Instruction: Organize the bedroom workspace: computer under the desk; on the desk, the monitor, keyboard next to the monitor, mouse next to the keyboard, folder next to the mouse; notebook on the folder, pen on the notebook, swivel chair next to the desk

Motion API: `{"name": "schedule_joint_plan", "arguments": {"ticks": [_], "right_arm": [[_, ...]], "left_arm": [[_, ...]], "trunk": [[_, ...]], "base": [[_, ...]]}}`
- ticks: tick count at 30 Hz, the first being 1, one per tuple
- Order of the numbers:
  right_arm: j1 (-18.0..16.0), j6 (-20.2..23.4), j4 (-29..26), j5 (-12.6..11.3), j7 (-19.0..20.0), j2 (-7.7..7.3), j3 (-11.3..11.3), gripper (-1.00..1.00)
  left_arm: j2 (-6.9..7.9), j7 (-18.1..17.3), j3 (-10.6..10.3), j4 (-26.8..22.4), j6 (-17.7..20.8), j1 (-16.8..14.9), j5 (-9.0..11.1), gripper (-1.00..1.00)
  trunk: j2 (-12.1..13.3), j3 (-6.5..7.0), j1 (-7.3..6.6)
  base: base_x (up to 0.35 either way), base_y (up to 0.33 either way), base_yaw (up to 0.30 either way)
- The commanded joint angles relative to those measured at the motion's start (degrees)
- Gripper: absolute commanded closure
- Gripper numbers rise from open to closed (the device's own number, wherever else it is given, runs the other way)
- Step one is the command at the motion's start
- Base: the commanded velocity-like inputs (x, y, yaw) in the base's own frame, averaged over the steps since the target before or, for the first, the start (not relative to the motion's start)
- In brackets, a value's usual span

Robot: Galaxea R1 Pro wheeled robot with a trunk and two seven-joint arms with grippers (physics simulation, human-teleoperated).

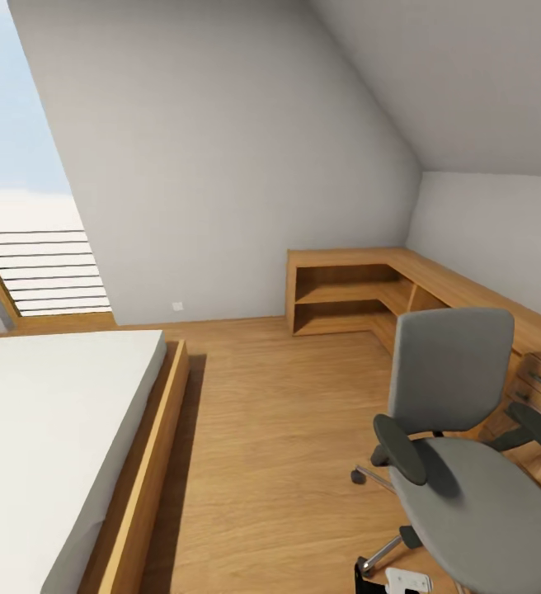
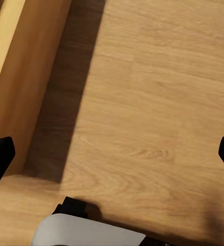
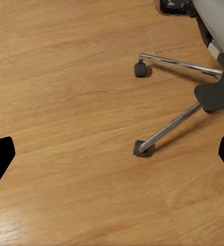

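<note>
both claws, left gripper point(image 2: 112, 154) and right gripper point(image 3: 112, 154), are hanging wide open, carrying nothing; swivel chair point(image 1: 460, 445) seat is looking bare, desk work unseen.

A sloped pale grey attic wall point(image 1: 246, 157) rises over a warm oak plank floor point(image 1: 279, 429). A slanted skylight window point(image 1: 11, 124) shows pale blue sky, with thin dark horizontal bars point(image 1: 48, 271) at its foot. A low wooden-framed bed with a white mattress point(image 1: 48, 429) casts a dark shadow on the boards. Low wooden L-shaped corner shelving point(image 1: 353, 293) stands against the far wall. A small white wall socket point(image 1: 177, 306) sits near the floor.
</note>
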Motion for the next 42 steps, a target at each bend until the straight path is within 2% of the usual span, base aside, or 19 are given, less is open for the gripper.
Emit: {"name": "schedule_joint_plan", "arguments": {"ticks": [1,16,42], "right_arm": [[-0.06,-0.19,0.12,-0.15,-0.30,0.03,0.49,-1.00],[-0.06,-0.23,0.12,-0.15,-0.30,-0.01,0.50,-1.00],[-0.06,-0.15,0.12,-0.13,-0.22,-0.02,0.49,-1.00]], "left_arm": [[0.00,0.07,-0.13,0.04,-0.19,-0.03,0.25,-1.00],[0.00,0.07,-0.13,0.03,-0.19,-0.04,0.25,-1.00],[0.07,0.07,-0.07,0.02,-0.19,-0.03,0.31,-1.00]], "trunk": [[-0.03,-0.06,0.00],[-0.03,0.52,0.00],[-0.03,-1.16,0.00]], "base": [[0.000,0.000,0.002],[0.000,0.000,0.045],[0.002,0.000,0.082]]}}
